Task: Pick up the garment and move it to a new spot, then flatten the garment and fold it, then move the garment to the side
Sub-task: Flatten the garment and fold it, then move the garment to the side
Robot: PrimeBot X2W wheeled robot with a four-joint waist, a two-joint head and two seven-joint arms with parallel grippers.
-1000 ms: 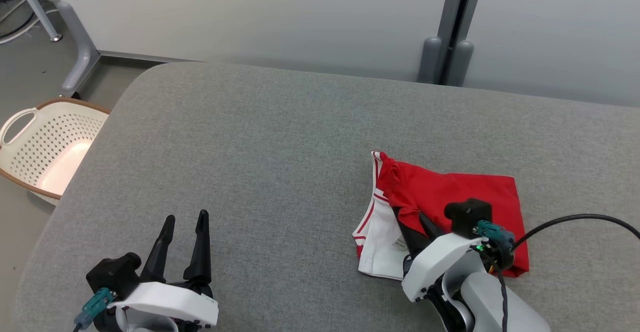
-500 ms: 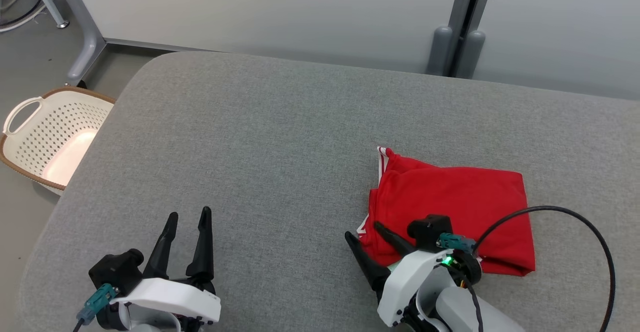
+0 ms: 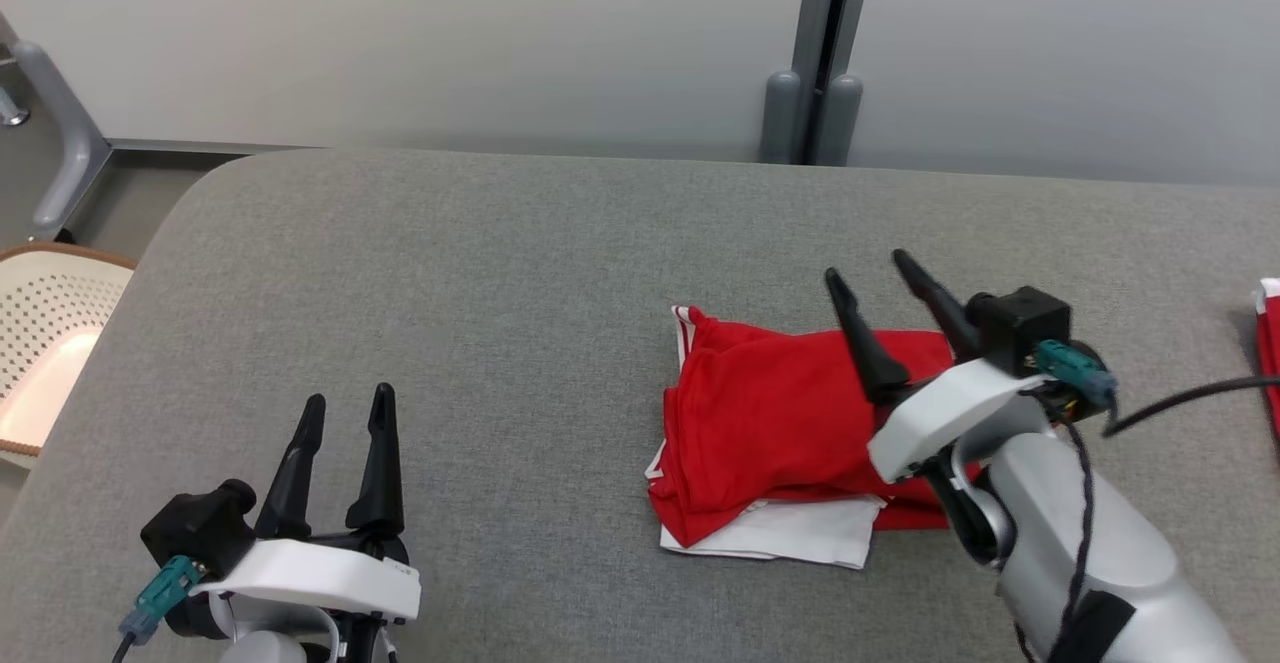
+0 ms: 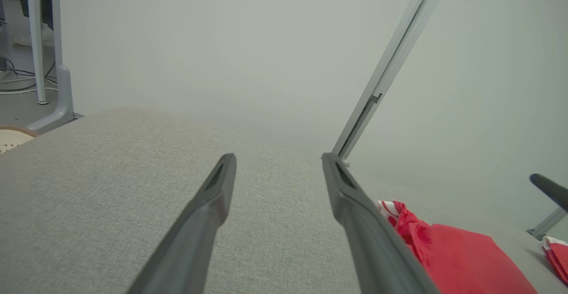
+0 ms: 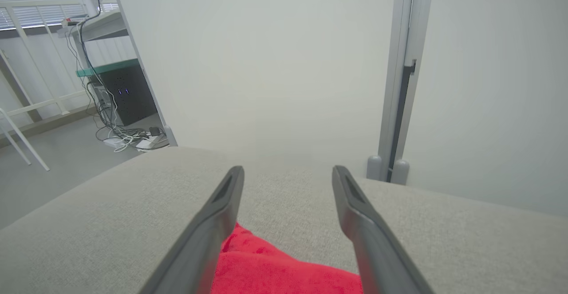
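Nearest, my left gripper [image 3: 348, 395] hovers well left of the garment [image 3: 770, 413], fingers spread, empty. The garment lies folded on the grey table [image 3: 450, 273], red over white (a white layer peeks from its near edge), so I judge folding done and shifting aside next: that calls for a pinch through every layer. My right gripper [image 3: 864, 265] hovers above the garment's right part, fingers apart, holding nothing, tips pointing away.

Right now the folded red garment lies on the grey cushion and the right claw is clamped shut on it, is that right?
Not quite. The red garment does lie folded on the grey cushion, but the right gripper is open, its jaws spread apart above the cloth and holding nothing. The right wrist view shows it.
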